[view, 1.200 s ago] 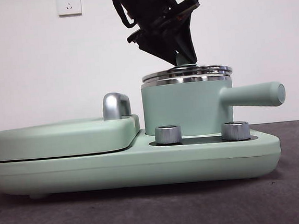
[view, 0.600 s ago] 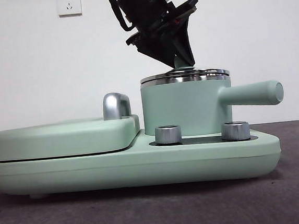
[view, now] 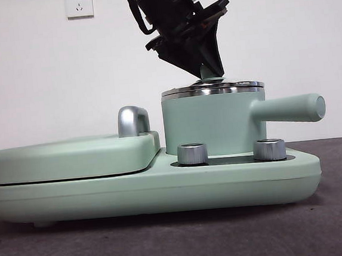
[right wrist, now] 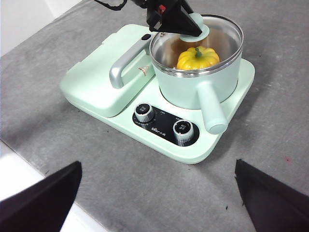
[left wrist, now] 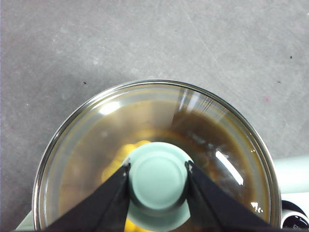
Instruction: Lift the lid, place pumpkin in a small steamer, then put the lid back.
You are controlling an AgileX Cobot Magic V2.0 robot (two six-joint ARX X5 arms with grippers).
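The lid (view: 212,88) lies flat on the small steamer (view: 209,121), steel rim on steel rim. My left gripper (view: 211,70) reaches down from above, and in the left wrist view its jaws (left wrist: 157,166) are shut on the lid's mint-green knob (left wrist: 157,179). The pumpkin (right wrist: 198,59) sits inside the steamer (right wrist: 186,87), yellow-orange under the glass (left wrist: 207,130). My right gripper (right wrist: 157,164) hangs open and empty, well back from the appliance on the side of the dials.
The steamer's long handle (view: 289,108) sticks out to the right. A wide flat griddle cover (view: 72,157) with a steel grip (view: 131,120) fills the left of the base. Two steel dials (view: 192,153) (view: 269,149) stand on the base in front of the steamer.
The lid has come down from just above the steamer's rim to rest on it. The left gripper stays on the knob and has barely shifted since.
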